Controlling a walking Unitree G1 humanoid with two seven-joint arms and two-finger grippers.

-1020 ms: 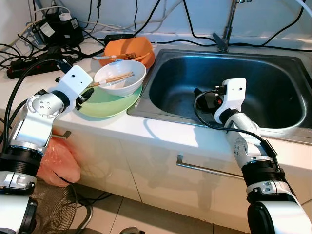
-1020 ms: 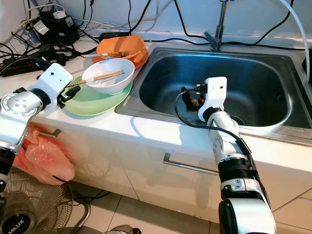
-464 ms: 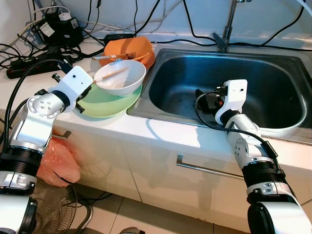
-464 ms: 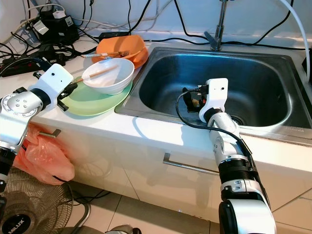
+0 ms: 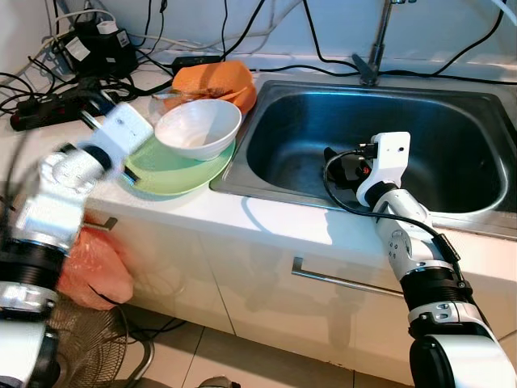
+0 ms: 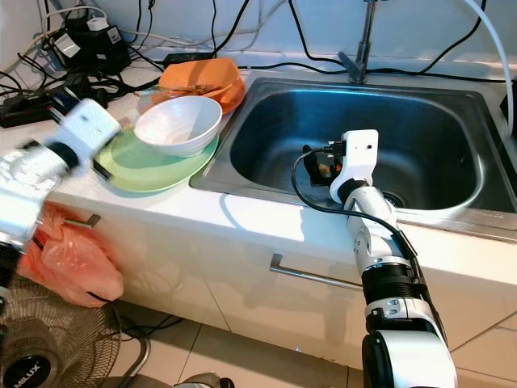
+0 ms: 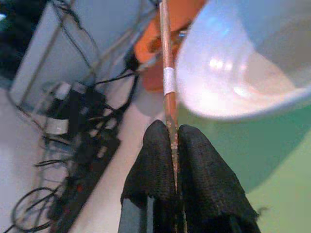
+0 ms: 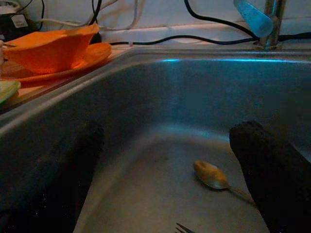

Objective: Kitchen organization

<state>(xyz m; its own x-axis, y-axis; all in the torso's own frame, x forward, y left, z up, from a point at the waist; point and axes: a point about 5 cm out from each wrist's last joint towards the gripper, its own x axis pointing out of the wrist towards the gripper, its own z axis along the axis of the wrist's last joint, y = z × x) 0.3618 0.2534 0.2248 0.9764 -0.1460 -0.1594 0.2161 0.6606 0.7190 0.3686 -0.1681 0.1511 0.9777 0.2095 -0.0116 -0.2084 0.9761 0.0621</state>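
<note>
Wooden chopsticks pinched in left gripper, left of white bowl on green plate. Right gripper spread over sink; spoon inside. Most sorting remains, likely.

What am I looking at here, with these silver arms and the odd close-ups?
A humanoid robot at a kitchen counter. The two wide pictures come from cameras on its head; the close-ups from its wrists. Its left gripper has its jaws shut on thin wooden chopsticks, beside a white round bowl standing on a pale green plate. An orange dish sits behind. Its right gripper hangs open inside the steel sink, above a small brass-coloured spoon.
</note>
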